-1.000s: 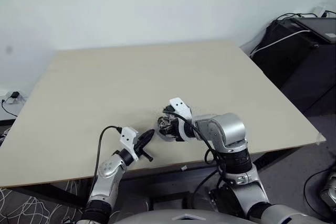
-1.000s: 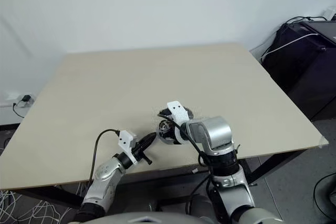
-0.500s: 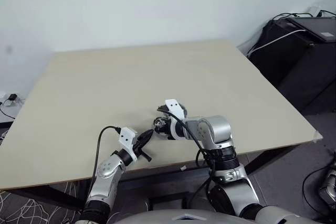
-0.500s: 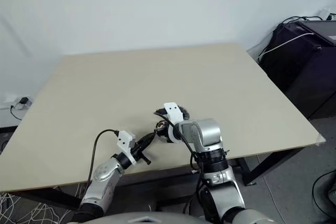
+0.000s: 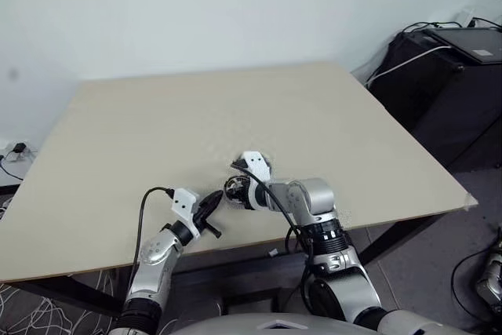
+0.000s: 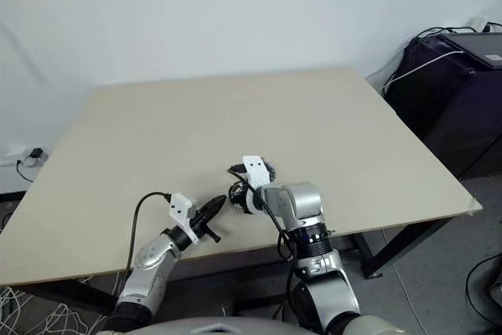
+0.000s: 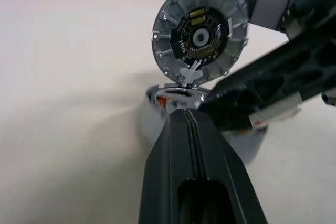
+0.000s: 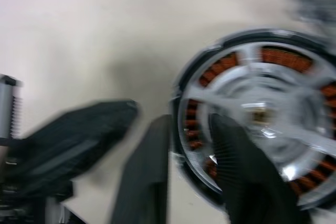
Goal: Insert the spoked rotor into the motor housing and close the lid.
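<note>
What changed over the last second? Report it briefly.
The right tool, its fingers opening around the motor housing's rim, moved left and slightly down, closing on the left tool as its arm folded in. Nothing visibly taken or let go. The left tool stayed shut and in place above the table.

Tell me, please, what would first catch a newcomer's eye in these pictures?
Near the front edge of the pale table, the right gripper straddles the rim of the motor housing, its coppery windings showing behind the silver spoked rotor seated inside. Just beside it, the left gripper points at the assembly with its fingers shut. Dark equipment with cables stands off the table's right side.
</note>
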Robot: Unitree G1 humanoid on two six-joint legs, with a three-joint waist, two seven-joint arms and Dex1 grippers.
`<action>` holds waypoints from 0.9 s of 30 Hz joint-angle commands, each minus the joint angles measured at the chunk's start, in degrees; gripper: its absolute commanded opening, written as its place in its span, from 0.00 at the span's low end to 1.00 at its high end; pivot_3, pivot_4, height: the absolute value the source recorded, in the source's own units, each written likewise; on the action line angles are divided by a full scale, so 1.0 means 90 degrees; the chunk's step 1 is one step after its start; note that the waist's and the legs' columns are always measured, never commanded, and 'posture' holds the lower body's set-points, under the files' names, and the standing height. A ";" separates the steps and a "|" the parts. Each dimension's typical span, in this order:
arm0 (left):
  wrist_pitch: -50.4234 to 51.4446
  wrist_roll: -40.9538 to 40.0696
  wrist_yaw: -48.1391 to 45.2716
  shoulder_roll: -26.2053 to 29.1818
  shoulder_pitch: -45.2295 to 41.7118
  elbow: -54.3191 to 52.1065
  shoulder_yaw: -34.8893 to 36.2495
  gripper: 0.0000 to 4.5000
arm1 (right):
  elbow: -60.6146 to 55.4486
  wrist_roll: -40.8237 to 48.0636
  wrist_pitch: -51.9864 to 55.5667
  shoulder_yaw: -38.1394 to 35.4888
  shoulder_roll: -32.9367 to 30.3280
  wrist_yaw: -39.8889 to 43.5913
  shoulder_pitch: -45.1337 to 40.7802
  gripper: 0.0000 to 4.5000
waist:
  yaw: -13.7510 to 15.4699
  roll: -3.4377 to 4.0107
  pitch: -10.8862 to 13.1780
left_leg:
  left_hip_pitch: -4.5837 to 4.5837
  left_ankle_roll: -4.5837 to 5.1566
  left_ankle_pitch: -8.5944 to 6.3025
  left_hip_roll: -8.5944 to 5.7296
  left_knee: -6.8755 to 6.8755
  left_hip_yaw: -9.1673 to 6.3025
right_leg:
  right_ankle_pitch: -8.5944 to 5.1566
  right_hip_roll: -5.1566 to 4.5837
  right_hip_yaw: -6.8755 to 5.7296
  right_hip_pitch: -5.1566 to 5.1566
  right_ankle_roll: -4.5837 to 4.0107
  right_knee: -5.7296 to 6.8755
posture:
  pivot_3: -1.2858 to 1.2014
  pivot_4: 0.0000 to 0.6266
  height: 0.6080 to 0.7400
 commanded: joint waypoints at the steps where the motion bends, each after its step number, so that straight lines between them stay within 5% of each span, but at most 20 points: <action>1: -0.0109 -0.0029 -0.0068 0.0024 -0.0126 -0.0075 0.0011 0.00 | -0.0210 0.0121 -0.0031 0.0037 0.0010 -0.0019 -0.0055 0.57 | 0.0000 -0.0001 -0.0001 | 0.0000 0.0000 0.0000 0.0000 -0.0005 -0.0001 | 0.0000 0.0000 0.0000 -0.0001 -0.0001 -0.0004 | 0.52 0.00 1.00; 5: -0.0127 -0.0023 -0.0090 -0.0009 -0.0115 -0.0089 0.0018 0.00 | -0.0527 0.0348 0.0031 0.0197 -0.0111 0.0166 -0.0056 0.85 | 0.0021 0.0002 -0.0001 | -0.0003 0.0000 0.0000 0.0000 -0.0008 -0.0003 | 0.0000 -0.0002 -0.0002 -0.0002 -0.0002 -0.0005 | 0.52 0.00 1.00; 21: -0.0066 -0.0015 -0.0117 -0.0024 -0.0115 -0.0081 0.0034 0.00 | -0.2005 -0.0299 -0.2328 0.2994 -0.3621 0.2449 0.0111 0.85 | 0.0027 -0.0011 0.0009 | -0.0029 0.0010 -0.0002 -0.0003 -0.0016 0.0000 | -0.0005 -0.0009 -0.0004 -0.0021 0.0002 -0.0027 | 0.52 0.00 1.00; 27: -0.0100 0.0041 -0.0123 -0.0025 -0.0105 -0.0042 -0.0007 0.00 | -0.1929 -0.0715 -0.3234 0.3515 -0.4222 0.3111 0.0047 0.85 | 0.0031 -0.0026 0.0018 | -0.0030 0.0011 -0.0003 0.0000 -0.0015 -0.0001 | -0.0006 -0.0008 -0.0006 -0.0020 0.0004 -0.0029 | 0.52 0.00 1.00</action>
